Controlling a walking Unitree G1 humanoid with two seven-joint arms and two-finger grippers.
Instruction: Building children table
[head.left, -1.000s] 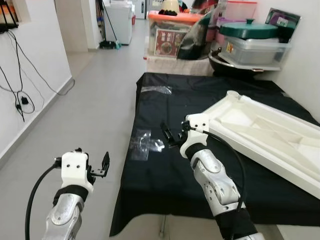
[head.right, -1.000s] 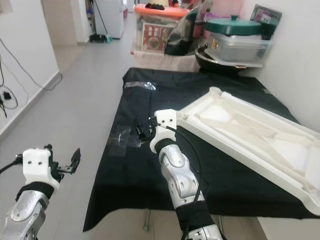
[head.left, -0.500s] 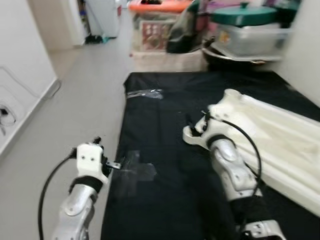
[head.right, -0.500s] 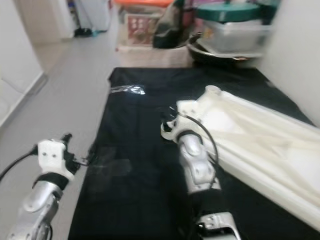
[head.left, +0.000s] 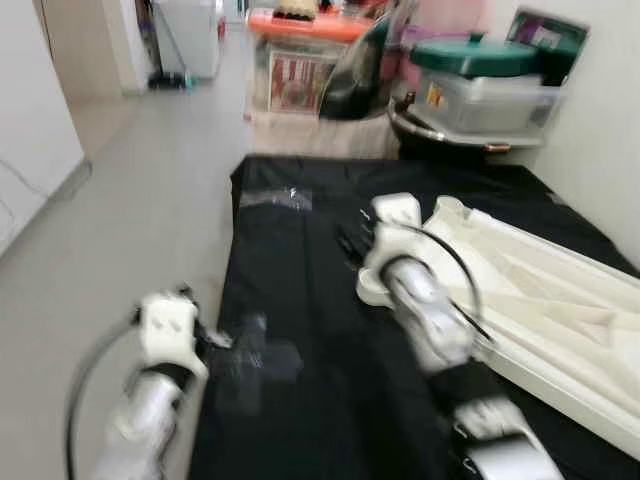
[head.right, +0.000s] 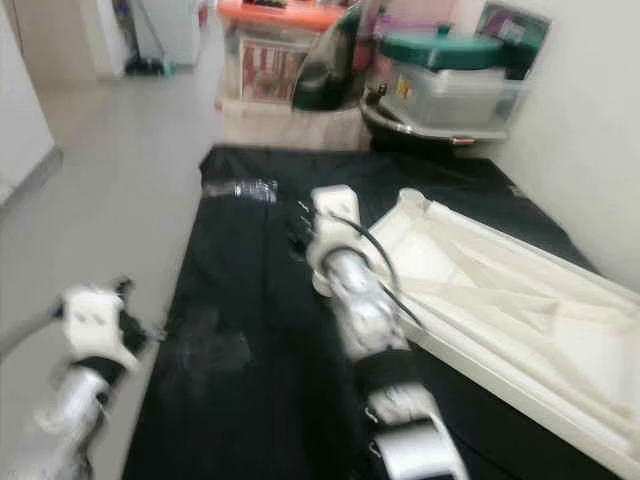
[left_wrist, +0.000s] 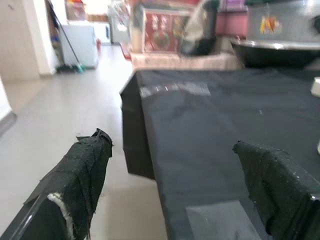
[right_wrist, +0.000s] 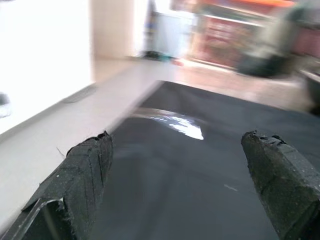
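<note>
My right gripper (right_wrist: 185, 185) gaping, now nearer plastic bag (right_wrist: 182, 125) ahead | left gripper (left_wrist: 175, 190) gaping over black cloth (left_wrist: 225, 130) | table top (head.left: 540, 290) untouched

Head pair looks forward-down at black cloth (head.left: 300, 300); wrist cams skim it (low, close)

Your worktop (head.left: 300, 420) is covered with a black cloth that runs from the bottom of the frame up to its middle, hanging over the near left edge. On it, at the right of the frame, lies the white upturned children's table (head.left: 540, 290), set diagonally. A clear plastic bag (head.left: 275, 198) lies near the far left corner, and another clear plastic sheet (head.left: 258, 360) sits at lower left, close to the cloth's edge.
</note>
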